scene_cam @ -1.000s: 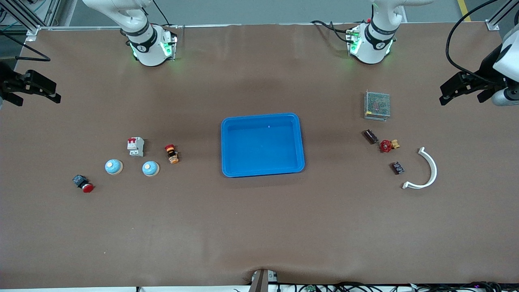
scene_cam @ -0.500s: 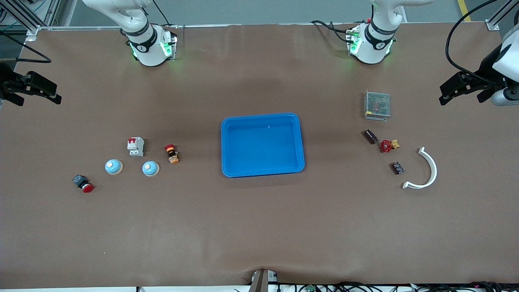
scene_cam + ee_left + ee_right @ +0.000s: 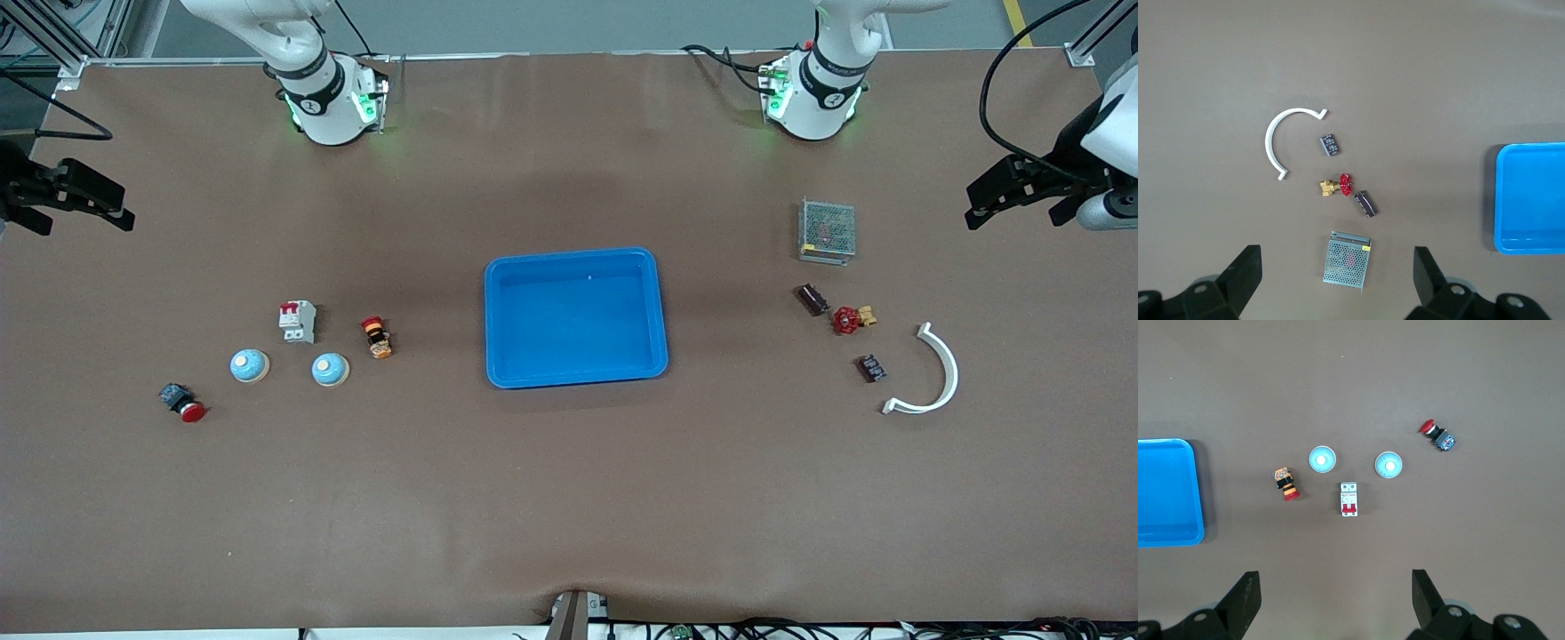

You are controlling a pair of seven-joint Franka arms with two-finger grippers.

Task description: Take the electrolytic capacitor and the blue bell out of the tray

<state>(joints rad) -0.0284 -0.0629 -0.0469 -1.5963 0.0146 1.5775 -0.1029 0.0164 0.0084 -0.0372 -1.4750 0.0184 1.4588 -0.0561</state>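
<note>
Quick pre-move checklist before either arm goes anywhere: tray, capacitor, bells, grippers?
1. Tray holds nothing: ok.
2. Dark capacitor on the table beside the red valve, toward the left arm's end, outside the tray: ok.
3. Two blue bells on the table toward the right arm's end, outside the tray: ok.
4. Left gripper open, holding nothing, over the mesh box: ok.
5. Right gripper open, holding nothing, over bare table near the breaker: ok.
</note>
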